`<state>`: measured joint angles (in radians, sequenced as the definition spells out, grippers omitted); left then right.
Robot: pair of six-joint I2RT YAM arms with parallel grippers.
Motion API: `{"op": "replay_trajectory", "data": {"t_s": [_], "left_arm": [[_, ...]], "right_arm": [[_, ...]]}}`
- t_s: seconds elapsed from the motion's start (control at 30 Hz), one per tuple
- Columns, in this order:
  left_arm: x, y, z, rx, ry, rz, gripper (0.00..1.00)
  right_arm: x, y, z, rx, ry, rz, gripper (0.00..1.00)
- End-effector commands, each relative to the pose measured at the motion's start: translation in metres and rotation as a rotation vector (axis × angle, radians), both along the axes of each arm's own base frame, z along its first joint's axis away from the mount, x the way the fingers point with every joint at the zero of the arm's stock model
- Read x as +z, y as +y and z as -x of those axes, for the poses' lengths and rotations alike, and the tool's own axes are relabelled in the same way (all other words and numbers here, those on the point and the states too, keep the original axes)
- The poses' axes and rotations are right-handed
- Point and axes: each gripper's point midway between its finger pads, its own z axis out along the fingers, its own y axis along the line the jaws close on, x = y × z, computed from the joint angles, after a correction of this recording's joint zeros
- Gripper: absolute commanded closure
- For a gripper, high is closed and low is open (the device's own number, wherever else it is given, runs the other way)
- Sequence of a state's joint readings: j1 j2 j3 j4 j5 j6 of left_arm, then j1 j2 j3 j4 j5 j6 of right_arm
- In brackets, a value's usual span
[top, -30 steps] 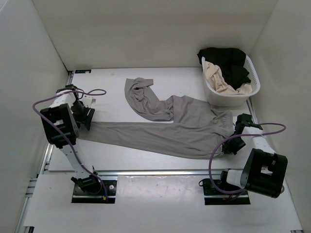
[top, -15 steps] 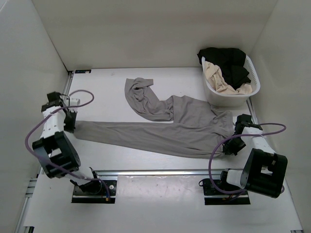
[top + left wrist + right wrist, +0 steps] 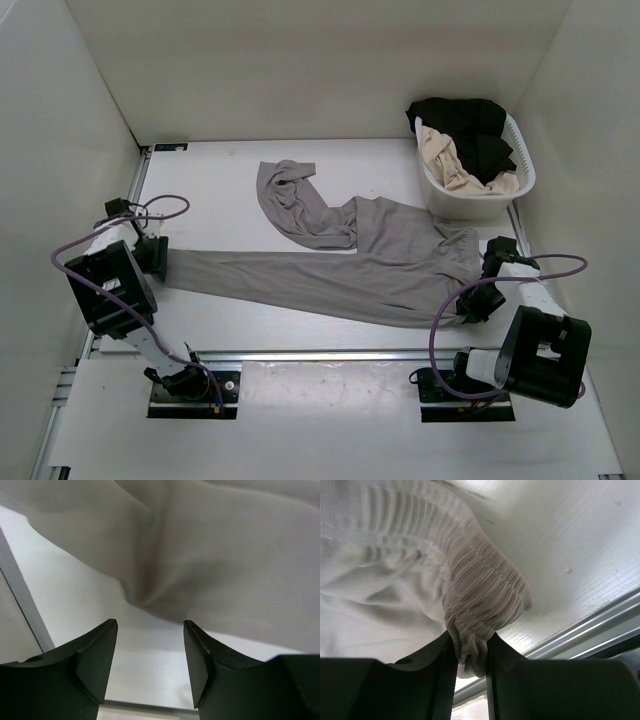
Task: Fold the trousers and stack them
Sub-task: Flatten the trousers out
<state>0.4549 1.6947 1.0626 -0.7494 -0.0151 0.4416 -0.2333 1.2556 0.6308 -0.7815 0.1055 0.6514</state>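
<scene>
The trousers (image 3: 340,270) lie spread across mid-frame on the table (image 3: 220,180). The right hand (image 3: 470,652) pinches the elastic waistband (image 3: 485,595). The left hand (image 3: 150,630), fingers apart, should close squarely over the leg end (image 3: 150,580) before lifting.

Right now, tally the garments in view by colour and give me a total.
taupe-grey trousers: 1
black garment: 1
beige-cream garment: 1
Total: 3
</scene>
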Motion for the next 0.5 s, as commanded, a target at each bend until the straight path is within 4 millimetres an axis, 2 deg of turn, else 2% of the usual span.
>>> {"op": "replay_trajectory", "data": {"t_s": [0.0, 0.13, 0.23, 0.3, 0.37, 0.43, 0.47], "left_arm": [[-0.002, 0.011, -0.02, 0.058, -0.054, 0.003, 0.33], [-0.022, 0.004, -0.023, 0.048, -0.019, 0.068, 0.38], [-0.023, -0.004, -0.026, 0.038, -0.029, 0.118, 0.6], [-0.023, -0.008, -0.026, 0.034, -0.029, 0.142, 0.86], [-0.015, -0.008, -0.026, 0.023, -0.035, 0.136, 0.86], [0.0, 0.001, -0.027, -0.004, -0.04, 0.088, 0.86], [0.014, 0.006, -0.028, -0.015, -0.059, 0.051, 0.86]], "right_arm": [[-0.003, -0.001, 0.005, 0.004, 0.0, 0.016, 0.7], [-0.003, -0.001, 0.007, 0.004, 0.0, 0.016, 0.7], [-0.001, -0.001, 0.004, 0.004, -0.009, 0.019, 0.7], [-0.003, -0.001, 0.005, 0.004, 0.0, 0.016, 0.7], [-0.006, 0.001, 0.005, 0.005, 0.013, 0.001, 0.69], [-0.008, 0.001, 0.004, -0.004, 0.017, -0.001, 0.79], [-0.006, 0.0, 0.0, -0.004, 0.007, 0.001, 0.89]]}}
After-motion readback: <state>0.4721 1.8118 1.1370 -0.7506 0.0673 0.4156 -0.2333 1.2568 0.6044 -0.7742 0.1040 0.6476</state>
